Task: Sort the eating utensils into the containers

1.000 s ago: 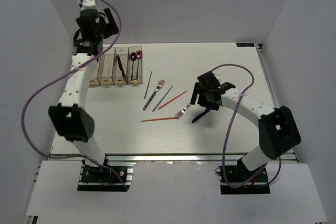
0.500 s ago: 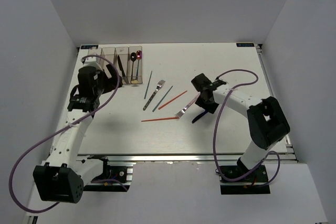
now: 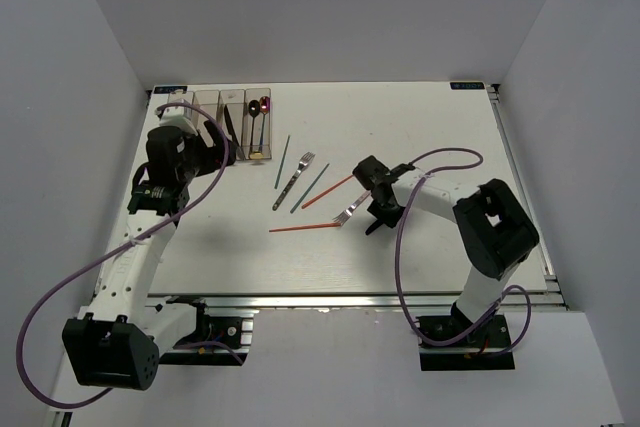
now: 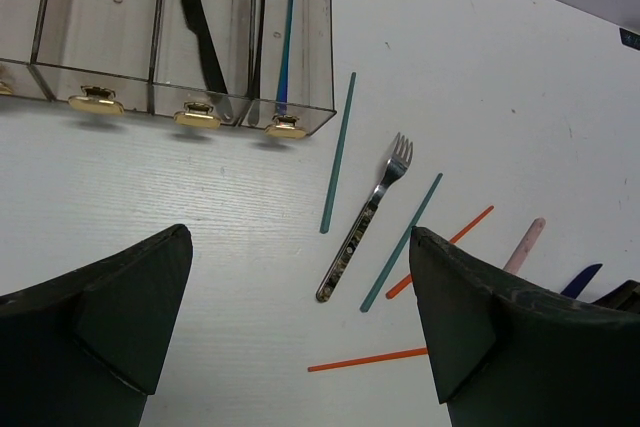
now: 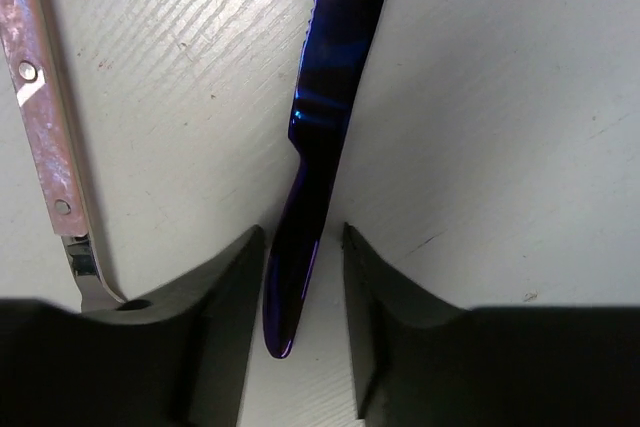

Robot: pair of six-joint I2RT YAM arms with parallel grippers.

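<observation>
Right gripper [image 3: 372, 215], top view: low on the counter [image 3: 440, 137], just right of its middle, over the dark blue knife [image 3: 373, 228], whose end shows at the gripper's near side. How wide the jaws stand cannot be told from above. A fork [image 3: 350, 212] lies just left of it. Left gripper [image 3: 213, 140] hangs by the near ends of the containers [image 3: 210, 112], which sit in the far left corner. The end bin toward the counter's middle holds two spoons [image 3: 262, 107]; the next bin holds a black knife [image 3: 232, 127]. Between the two grippers lie a second fork [image 3: 293, 180], two green chopsticks [image 3: 283, 160] and two orange chopsticks [image 3: 303, 228].

Left wrist view: left gripper [image 4: 298, 235] spread wide, nothing between its fingers [image 4: 120, 317], touching nothing. Containers [image 4: 100, 47] lie beyond it, the loose second fork [image 4: 365, 232] and chopsticks ahead toward the middle.

Right wrist view: right gripper [image 5: 303, 277] parted only narrowly, fingers [image 5: 220, 307] straddling the handle end of the dark blue knife [image 5: 335, 67]. One finger appears to touch the handle; a sliver of counter shows between the handle and the other. Knife flat on the counter, blade pointing away. Fork handle [image 5: 45, 127] lies just beside, outside the fingers.
</observation>
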